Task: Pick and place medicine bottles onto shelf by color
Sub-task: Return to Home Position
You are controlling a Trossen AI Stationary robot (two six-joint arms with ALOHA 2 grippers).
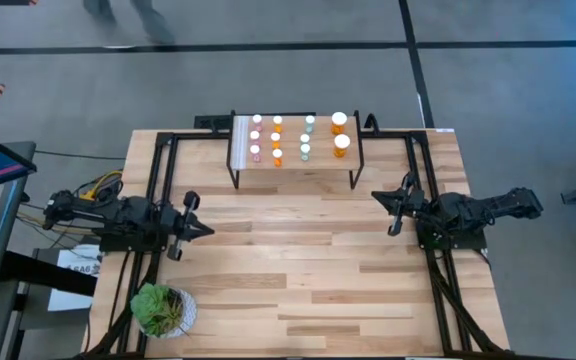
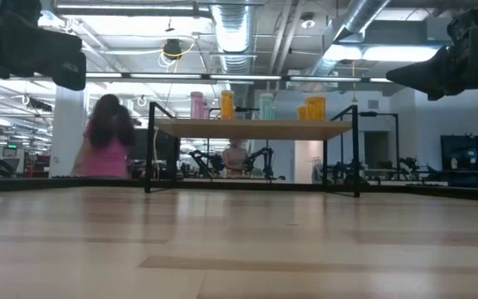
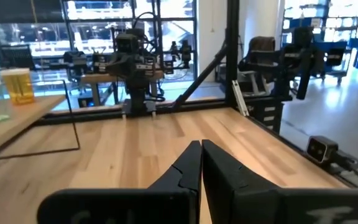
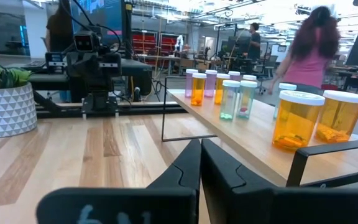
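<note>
The left hand (image 1: 203, 229) hangs above the left middle of the worktop (image 1: 298, 270), pointing toward the centre, its two fingers pressed together with nothing between them. The right hand (image 1: 380, 198) mirrors it at the right middle, fingers likewise closed and empty. Between and beyond them, in the upper centre of the high view, the shelf (image 1: 293, 172) carries all the medicine bottles (image 1: 277, 140), upright in columns: pink at the left, then small orange, pale green, and two wider orange ones at the right. A potted plant (image 1: 161, 310) sits in the lower left corner. A person (image 2: 106, 149) in pink is in the room behind.
</note>
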